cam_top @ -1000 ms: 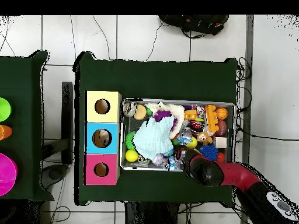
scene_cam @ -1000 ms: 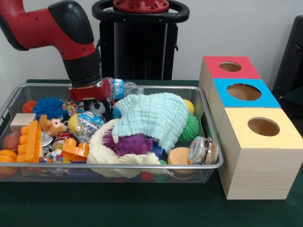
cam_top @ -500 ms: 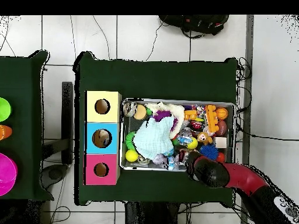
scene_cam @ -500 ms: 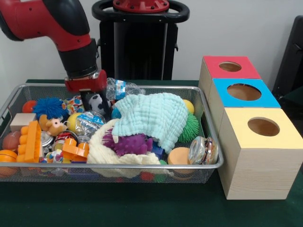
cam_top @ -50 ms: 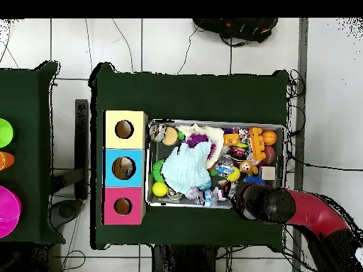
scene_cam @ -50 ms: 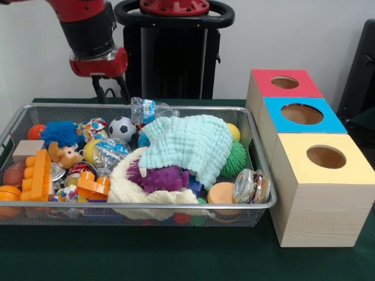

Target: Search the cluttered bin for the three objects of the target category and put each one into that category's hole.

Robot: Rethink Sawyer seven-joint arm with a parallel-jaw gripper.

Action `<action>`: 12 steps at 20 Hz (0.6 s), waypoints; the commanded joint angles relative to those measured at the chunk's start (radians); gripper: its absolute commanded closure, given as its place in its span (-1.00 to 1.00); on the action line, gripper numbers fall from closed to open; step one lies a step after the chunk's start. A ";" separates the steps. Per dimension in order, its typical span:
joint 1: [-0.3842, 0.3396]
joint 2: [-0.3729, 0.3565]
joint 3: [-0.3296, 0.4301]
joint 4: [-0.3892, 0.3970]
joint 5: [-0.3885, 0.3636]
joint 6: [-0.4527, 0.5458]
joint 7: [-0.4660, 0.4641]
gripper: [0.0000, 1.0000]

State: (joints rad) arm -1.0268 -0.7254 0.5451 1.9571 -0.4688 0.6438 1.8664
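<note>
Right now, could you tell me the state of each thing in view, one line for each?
End effector: raised above the bin, fingers apart, holding nothing.
Small black and white soccer ball: resting in the bin, not gripped.
Silver wire mesh bin: full of clutter.
Pale green muslin cloth: crumpled, draped over other items.
Clear plastic bottle: lying on its side.
Yellow-topped wooden box: upright, hole open.
</note>
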 commanded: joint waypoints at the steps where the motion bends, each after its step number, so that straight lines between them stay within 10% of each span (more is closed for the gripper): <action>1: 0.040 0.007 0.057 -0.039 0.014 0.003 -0.047 -1.00; 12: 0.106 0.153 0.008 -0.179 0.003 -0.056 -0.004 -1.00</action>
State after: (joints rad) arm -0.9419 -0.6572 0.5462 1.9031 -0.4650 0.6347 1.8664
